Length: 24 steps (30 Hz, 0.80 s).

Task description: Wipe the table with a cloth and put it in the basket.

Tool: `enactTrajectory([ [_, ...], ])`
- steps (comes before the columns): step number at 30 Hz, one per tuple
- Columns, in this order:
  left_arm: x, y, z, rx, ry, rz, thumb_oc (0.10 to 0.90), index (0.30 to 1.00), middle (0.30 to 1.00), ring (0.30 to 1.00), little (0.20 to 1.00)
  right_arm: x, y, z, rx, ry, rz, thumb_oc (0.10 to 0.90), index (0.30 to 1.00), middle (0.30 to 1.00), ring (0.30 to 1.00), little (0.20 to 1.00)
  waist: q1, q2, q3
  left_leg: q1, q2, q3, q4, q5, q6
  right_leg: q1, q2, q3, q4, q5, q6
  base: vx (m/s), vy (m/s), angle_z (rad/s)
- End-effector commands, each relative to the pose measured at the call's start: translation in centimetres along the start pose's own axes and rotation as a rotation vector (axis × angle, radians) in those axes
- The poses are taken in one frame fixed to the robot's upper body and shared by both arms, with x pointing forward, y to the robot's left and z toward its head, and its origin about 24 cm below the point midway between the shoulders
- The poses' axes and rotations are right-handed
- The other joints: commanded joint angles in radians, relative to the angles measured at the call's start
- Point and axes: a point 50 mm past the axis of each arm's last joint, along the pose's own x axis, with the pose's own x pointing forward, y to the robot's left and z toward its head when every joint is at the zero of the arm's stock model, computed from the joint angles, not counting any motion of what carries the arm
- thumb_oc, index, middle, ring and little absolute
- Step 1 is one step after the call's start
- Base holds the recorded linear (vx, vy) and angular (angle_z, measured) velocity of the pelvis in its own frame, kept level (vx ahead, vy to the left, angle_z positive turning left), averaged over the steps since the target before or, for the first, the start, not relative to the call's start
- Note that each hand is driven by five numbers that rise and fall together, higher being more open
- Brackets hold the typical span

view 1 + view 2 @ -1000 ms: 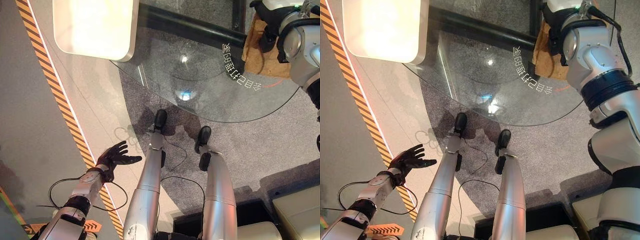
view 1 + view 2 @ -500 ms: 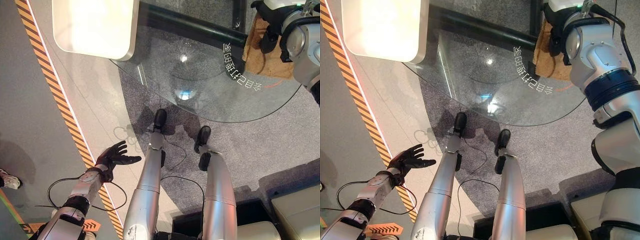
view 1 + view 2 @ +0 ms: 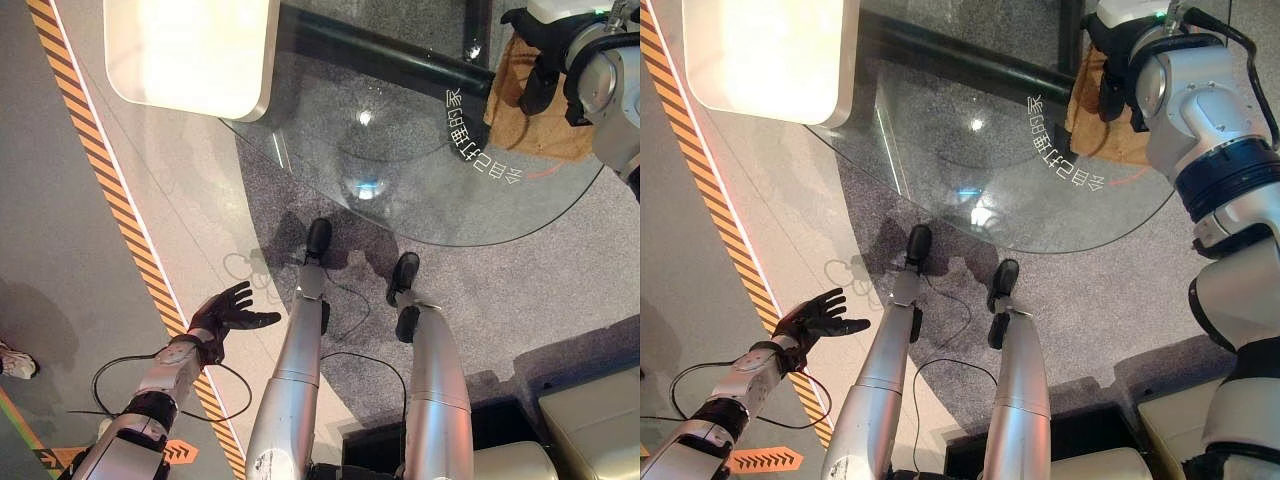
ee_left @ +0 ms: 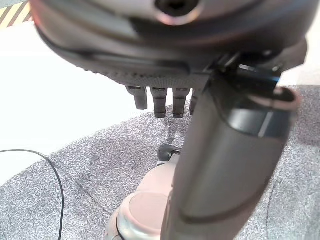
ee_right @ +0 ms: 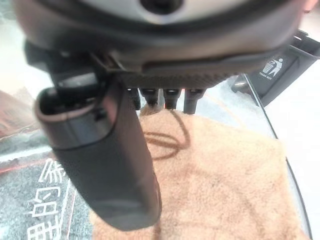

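Right hand sits over the tan cloth, fingers straight and relaxed, tips pointing down at the fabric, thumb extended; nothing pinched or wrapped. Can't tell whether the fingertips actually touch the cloth. Cloth lies flat on the round glass table, at its far right edge next to the white lettering printed along the rim. A dark bar runs under the glass, past the cloth toward the table's far side. A white rounded panel overlaps the table's far left edge. Left hand hangs well clear of the table, near-left of it, fingers spread and apart, holding nothing, above the orange-black striped line on the floor. Grey carpet lies beneath the table. A person's shoe shows far left of the table, beyond the striped line.
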Motion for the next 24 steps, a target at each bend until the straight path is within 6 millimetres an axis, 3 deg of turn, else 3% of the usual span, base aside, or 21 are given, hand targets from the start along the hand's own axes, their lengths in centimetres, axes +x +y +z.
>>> enactTrajectory([
  [1, -1.95, 2.57, -2.81, 0.024, 0.091, 0.061, 0.8, 0.9, 0.9, 0.9, 0.9, -0.89, 0.86, -3.82, -0.107, 0.116, 0.077, 0.8, 0.9, 0.9, 0.9, 0.9, -0.007, -0.012, -0.016, 0.03, -0.052, 0.118, 0.115, -0.139, 0.102, 0.063, 0.057, -0.073, -0.177, 0.123, -0.012, 0.0, 0.0, 0.0],
  [16, -1.87, 2.88, -2.34, 0.037, 0.087, 0.065, 0.8, 0.9, 0.9, 0.9, 0.9, -0.86, 1.13, -4.21, -0.133, 0.142, 0.112, 0.8, 0.9, 0.9, 0.9, 0.9, -0.005, -0.014, -0.016, 0.021, -0.054, 0.116, 0.12, -0.138, 0.102, 0.058, 0.056, -0.074, -0.18, 0.129, -0.01, 0.0, 0.0, 0.0],
  [18, -1.9, 2.85, -2.45, 0.034, 0.088, 0.065, 0.8, 0.9, 0.9, 0.9, 0.9, -0.84, 1.18, -4.19, -0.157, 0.149, 0.12, 0.558, 0.693, 0.693, 0.693, 0.658, -0.004, -0.012, -0.016, 0.022, -0.055, 0.116, 0.118, -0.138, 0.103, 0.057, 0.056, -0.073, -0.181, 0.13, -0.01, 0.0, 0.0, 0.0],
  [19, -1.92, 2.83, -2.49, 0.035, 0.088, 0.064, 0.8, 0.9, 0.9, 0.9, 0.9, -0.87, 1.2, -4.23, -0.166, 0.154, 0.123, 0.38, 0.54, 0.54, 0.54, 0.48, -0.004, -0.011, -0.016, 0.023, -0.055, 0.116, 0.116, -0.137, 0.103, 0.057, 0.055, -0.074, -0.182, 0.13, -0.01, 0.0, 0.0, 0.0],
  [20, -1.92, 2.8, -2.49, 0.034, 0.088, 0.064, 0.8, 0.9, 0.9, 0.9, 0.9, -0.88, 1.13, -4.23, -0.172, 0.156, 0.122, 0.1, 0.3, 0.3, 0.3, 0.2, -0.004, -0.01, -0.016, 0.023, -0.056, 0.117, 0.115, -0.136, 0.103, 0.057, 0.056, -0.073, -0.183, 0.13, -0.01, 0.0, 0.0, 0.0],
  [24, -1.96, 2.76, -2.6, 0.034, 0.089, 0.062, 0.8, 0.9, 0.9, 0.9, 0.9, -0.9, 1.01, -4.2, -0.188, 0.164, 0.118, 0.1, 0.3, 0.3, 0.3, 0.2, -0.003, -0.009, -0.016, 0.025, -0.057, 0.117, 0.113, -0.136, 0.104, 0.059, 0.056, -0.072, -0.184, 0.129, -0.011, 0.0, 0.0, 0.0],
])
